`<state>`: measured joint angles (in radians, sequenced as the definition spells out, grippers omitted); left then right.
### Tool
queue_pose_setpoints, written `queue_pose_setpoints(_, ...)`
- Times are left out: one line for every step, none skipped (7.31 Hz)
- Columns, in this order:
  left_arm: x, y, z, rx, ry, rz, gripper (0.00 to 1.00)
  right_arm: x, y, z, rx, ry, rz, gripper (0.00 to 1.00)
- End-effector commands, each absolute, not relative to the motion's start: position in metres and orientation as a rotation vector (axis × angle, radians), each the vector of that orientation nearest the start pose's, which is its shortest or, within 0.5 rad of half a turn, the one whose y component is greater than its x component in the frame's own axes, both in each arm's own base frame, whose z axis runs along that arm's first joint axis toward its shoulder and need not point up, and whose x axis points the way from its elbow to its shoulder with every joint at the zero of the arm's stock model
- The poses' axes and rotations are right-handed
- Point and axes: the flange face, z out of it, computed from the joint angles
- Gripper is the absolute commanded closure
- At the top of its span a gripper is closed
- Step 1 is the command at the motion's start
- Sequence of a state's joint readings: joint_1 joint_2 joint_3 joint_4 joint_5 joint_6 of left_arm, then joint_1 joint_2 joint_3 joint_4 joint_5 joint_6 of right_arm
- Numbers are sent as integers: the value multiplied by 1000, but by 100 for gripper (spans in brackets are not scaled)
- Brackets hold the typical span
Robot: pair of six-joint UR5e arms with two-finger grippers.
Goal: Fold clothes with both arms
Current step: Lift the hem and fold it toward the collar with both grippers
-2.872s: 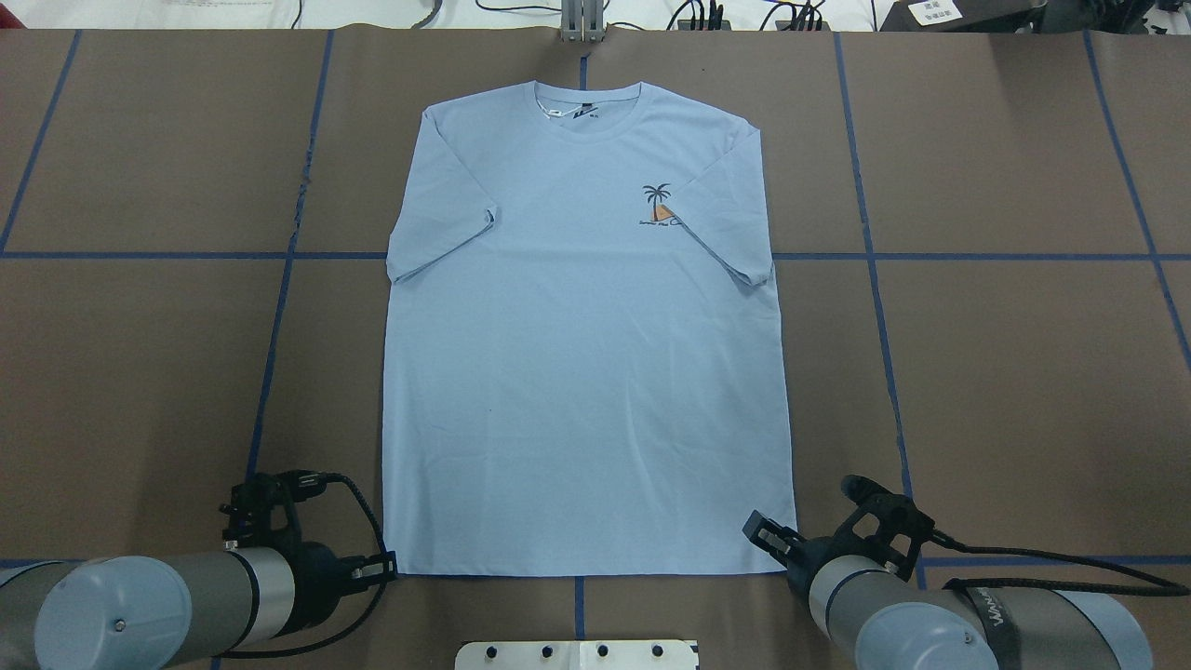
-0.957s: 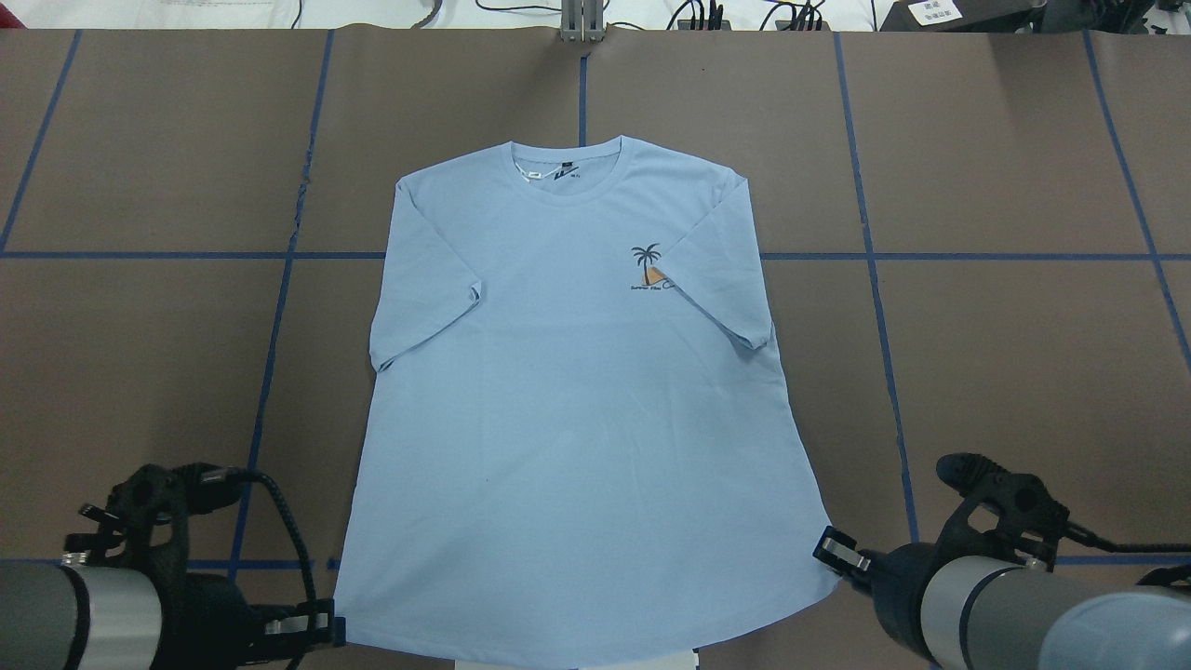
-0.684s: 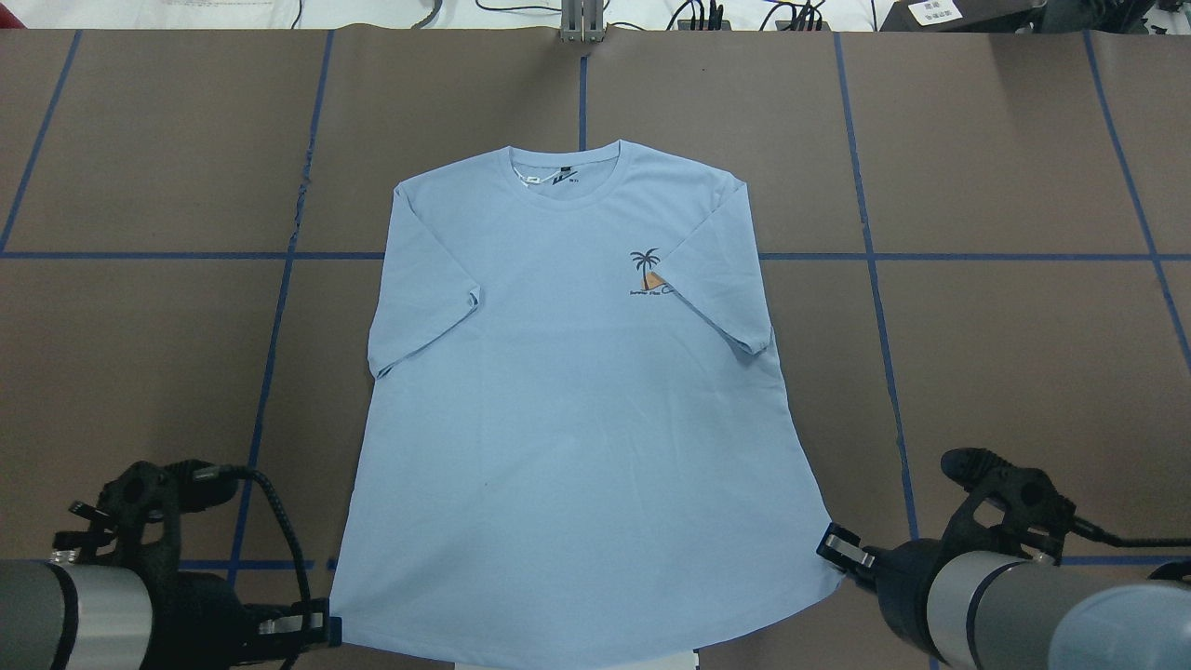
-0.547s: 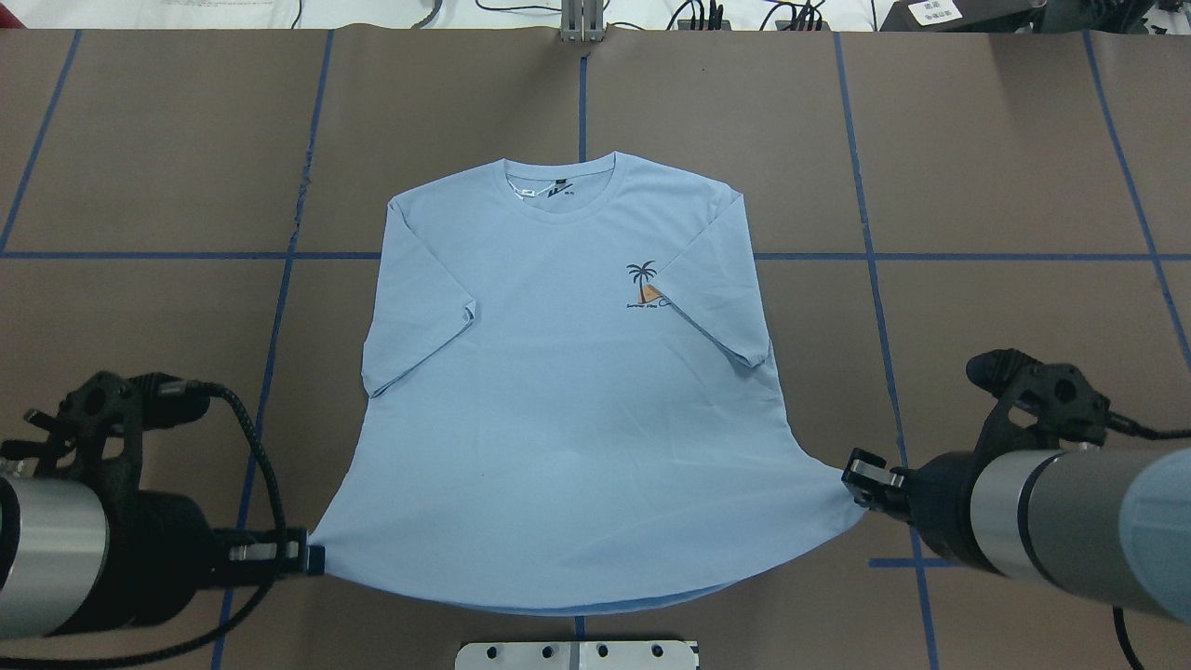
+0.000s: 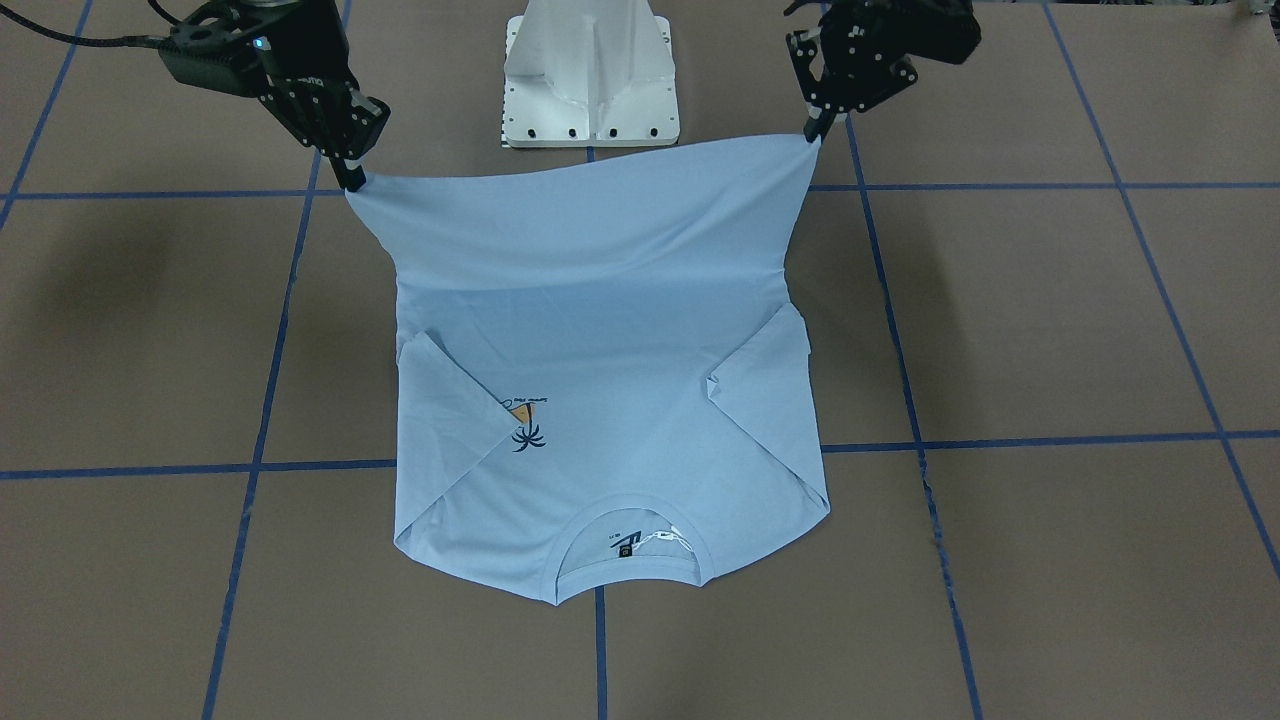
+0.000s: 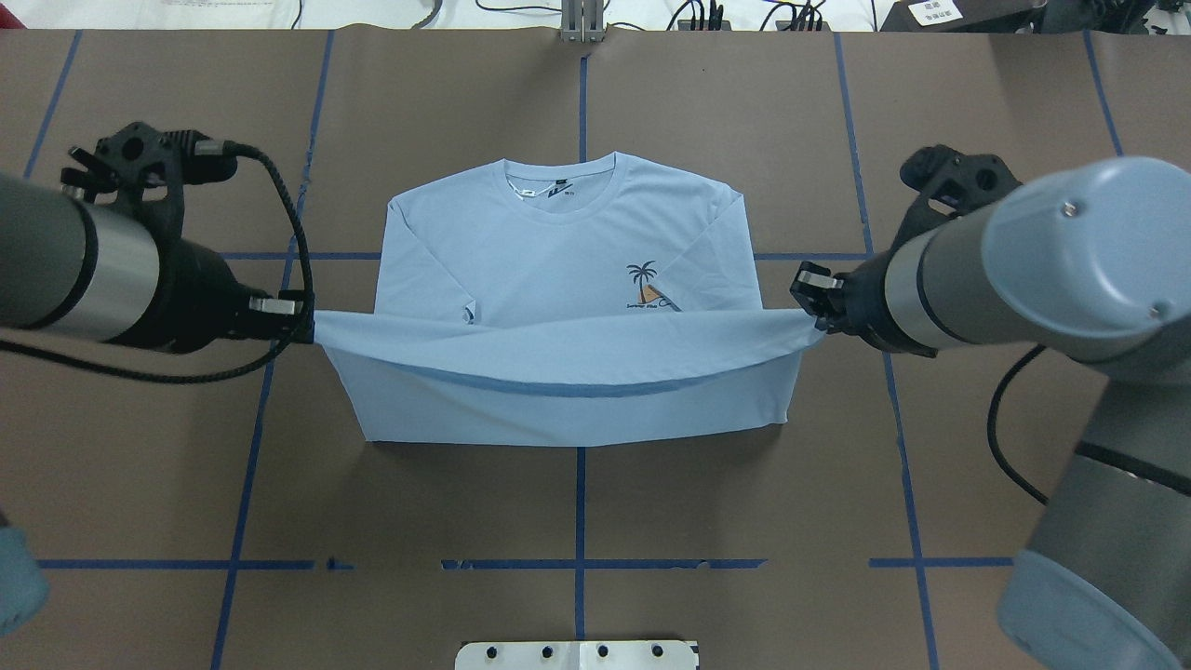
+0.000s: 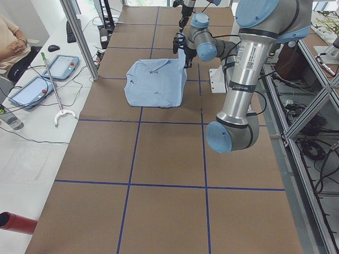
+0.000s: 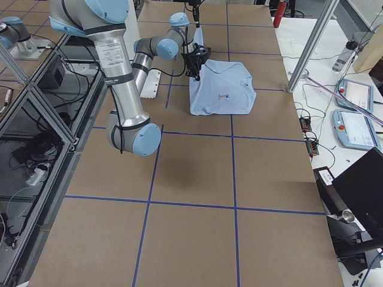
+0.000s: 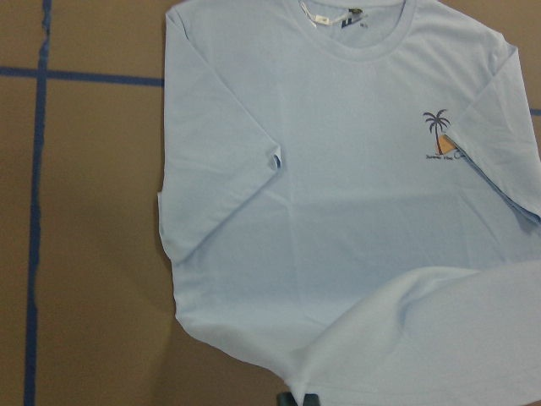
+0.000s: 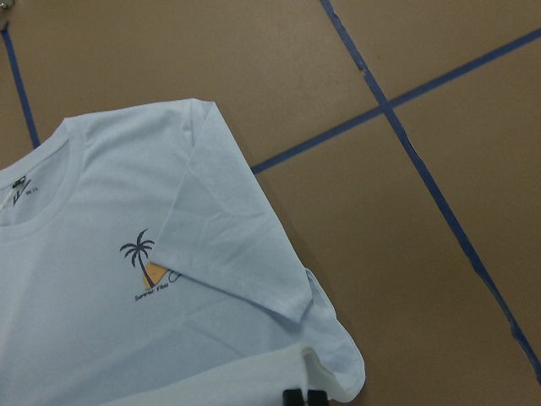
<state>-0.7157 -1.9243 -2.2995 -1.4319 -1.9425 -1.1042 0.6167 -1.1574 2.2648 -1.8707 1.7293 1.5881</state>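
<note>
- One shirt (image 6: 558,242), pale blue, lies face up mid-bench, collar (image 6: 558,181) at the far side from the robot.
- Both sleeves are tucked in on a slant across the chest; the palm print (image 6: 648,284) sits just beside the edge of one sleeve.
- Its lower half is doubled over: the fold (image 6: 577,437) rests on the bench on the robot's side, and the hem (image 6: 558,340) is held up in the air above the belly.
- Seen from overhead, the hem runs straight across just below the print, sagging a little in the middle.
- Left arm (image 6: 93,270) reaches down from above, and its jaws are clenched on the hem corner (image 6: 318,326) on that side.
- Right arm (image 6: 977,270) mirrors it, jaws clenched on the other hem corner (image 6: 808,321).
- From across the table, the two black tips pinch the cloth at each end, with the shirt stretched between them.
- Brown bench (image 6: 186,447) is marked into squares by blue tape (image 6: 579,521).
- White pedestal (image 5: 590,70) stands between the arms, behind the held hem.
- At the side table, a seated person (image 7: 13,42) has two tablets (image 7: 66,63) close by.
</note>
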Motion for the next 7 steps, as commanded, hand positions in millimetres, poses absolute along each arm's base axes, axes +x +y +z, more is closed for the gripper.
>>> queue_pose_setpoints(308, -442, 211, 249, 871, -55, 100, -367, -435, 198, 118, -750, 522, 100)
queue_pose_setpoints(327, -463, 223, 238, 851, -63, 100, -386, -464, 200, 141, -737, 497, 100)
queue_pose_setpoints(344, -487, 245, 266, 813, -86, 100, -399, -493, 221, 152, -727, 503, 100)
queue_pose_setpoints(364, -511, 265, 283, 799, -97, 100, -405, -523, 242, 182, -731, 490, 100)
queue_pose_setpoints(383, -534, 279, 292, 805, -102, 100, -416, -553, 256, 193, -711, 483, 100)
queue_pose_setpoints(404, -556, 292, 298, 802, -105, 100, -447, -583, 261, 181, -680, 483, 100)
queue_pose_setpoints(418, -574, 309, 310, 767, -120, 100, -472, -604, 266, 182, -682, 483, 100)
